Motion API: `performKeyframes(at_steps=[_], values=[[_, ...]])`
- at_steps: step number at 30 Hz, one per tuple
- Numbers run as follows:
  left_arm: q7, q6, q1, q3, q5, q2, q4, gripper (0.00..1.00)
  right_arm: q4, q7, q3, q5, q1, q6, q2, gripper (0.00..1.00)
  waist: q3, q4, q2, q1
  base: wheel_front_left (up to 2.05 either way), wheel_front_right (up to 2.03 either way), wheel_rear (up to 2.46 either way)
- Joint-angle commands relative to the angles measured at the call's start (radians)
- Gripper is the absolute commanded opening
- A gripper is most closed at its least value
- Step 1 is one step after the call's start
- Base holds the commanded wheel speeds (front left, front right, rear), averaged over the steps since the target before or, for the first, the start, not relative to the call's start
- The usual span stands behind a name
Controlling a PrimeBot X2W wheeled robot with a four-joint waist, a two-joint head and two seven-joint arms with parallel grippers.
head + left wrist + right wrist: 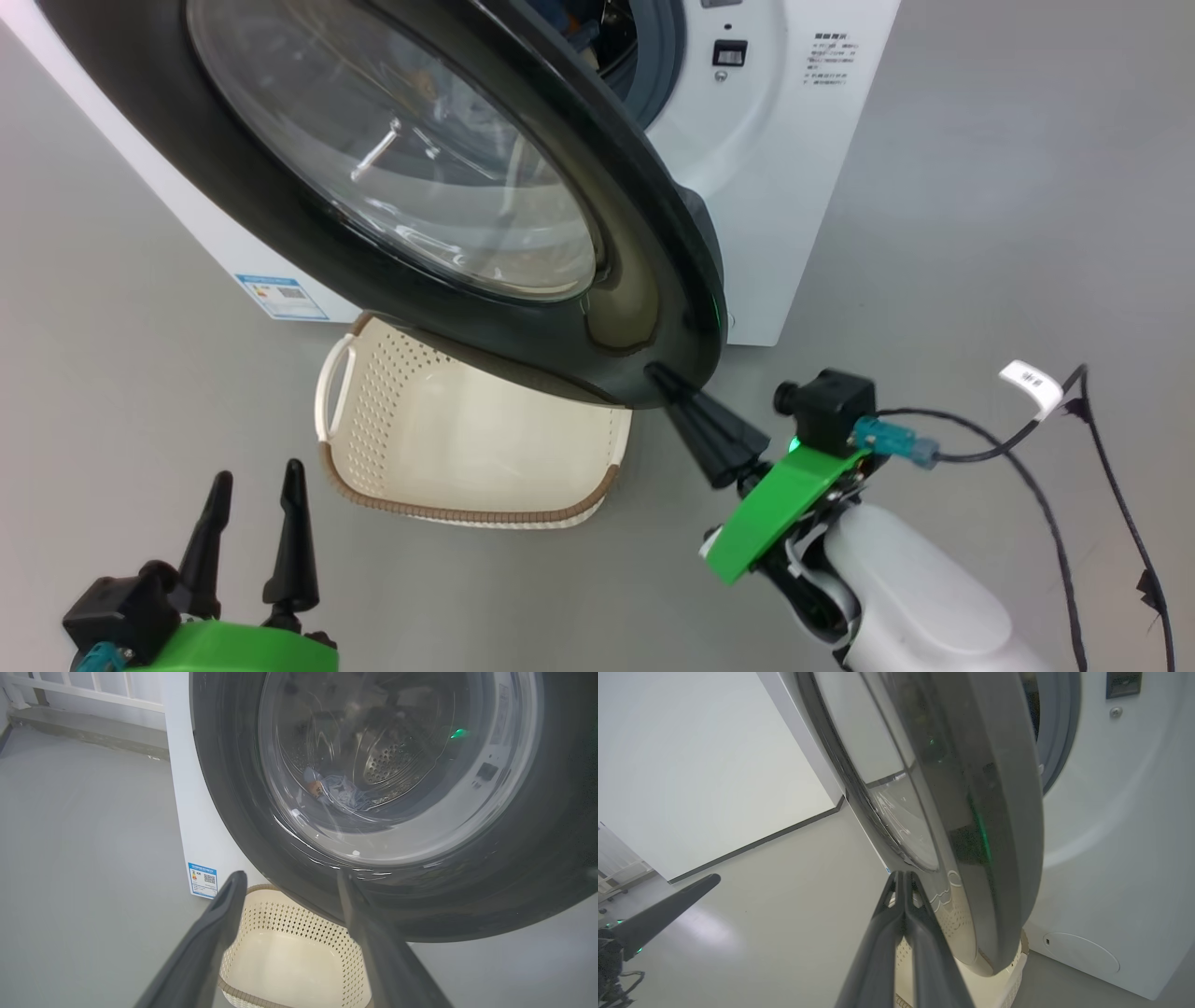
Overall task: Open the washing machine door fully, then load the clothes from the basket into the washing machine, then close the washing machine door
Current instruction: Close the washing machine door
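Now | door [308,252] 1 | basket [401,392] 1 | left gripper [258,471], right gripper [661,375]: 2

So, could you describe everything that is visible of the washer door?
The door is large and round: a wide glossy black ring, plastic by its look, around a clear bulging glass bowl. It stands partly open, swung out from the white washer, and its lower edge hangs over the cream basket. A green light reflects on its rim. The shut right jaws meet its lower rim and seem to touch it.
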Motion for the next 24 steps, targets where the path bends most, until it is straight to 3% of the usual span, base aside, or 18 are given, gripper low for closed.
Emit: performKeyframes(at_steps=[1,24], values=[[-0.006,-0.002,-0.031,0.030,-0.006,0.015,-0.025,1.00,-0.017,-0.005,-0.005,-0.009,-0.019,0.002,0.025,0.00,0.007,0.000,0.0000,0.0000,0.00,0.00,0.00],[-0.006,-0.002,-0.120,-0.018,-0.014,0.011,-0.082,1.00,0.002,-0.005,-0.281,-0.077,-0.210,0.002,0.020,0.00,0.148,0.032,0.0000,0.0000,0.00,0.00,0.00]])
